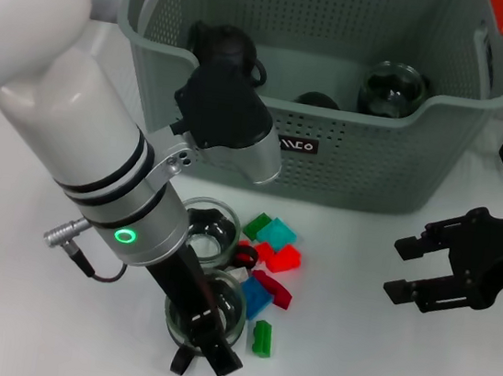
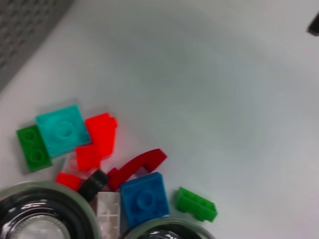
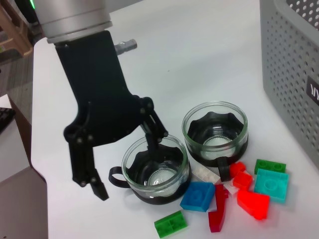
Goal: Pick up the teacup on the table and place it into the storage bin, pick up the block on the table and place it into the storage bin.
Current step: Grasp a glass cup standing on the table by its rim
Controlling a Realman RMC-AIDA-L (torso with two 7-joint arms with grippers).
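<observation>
Grey-green plastic storage bin stands at 12 o'clock on the white table, already holding dark cups. Left gripper, fingers spread wide, straddles the rim of the near glass teacup at 6 o'clock. Judged rigid, smooth, breakable; rim grip suits. Blocks lie beside. Right gripper hangs open at 3 o'clock.

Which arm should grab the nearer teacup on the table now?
Left. The left gripper already straddles the rim of the nearer teacup, one finger inside, one outside, jaws open. The right gripper hovers open off to the side, apart from the cups and blocks.
</observation>
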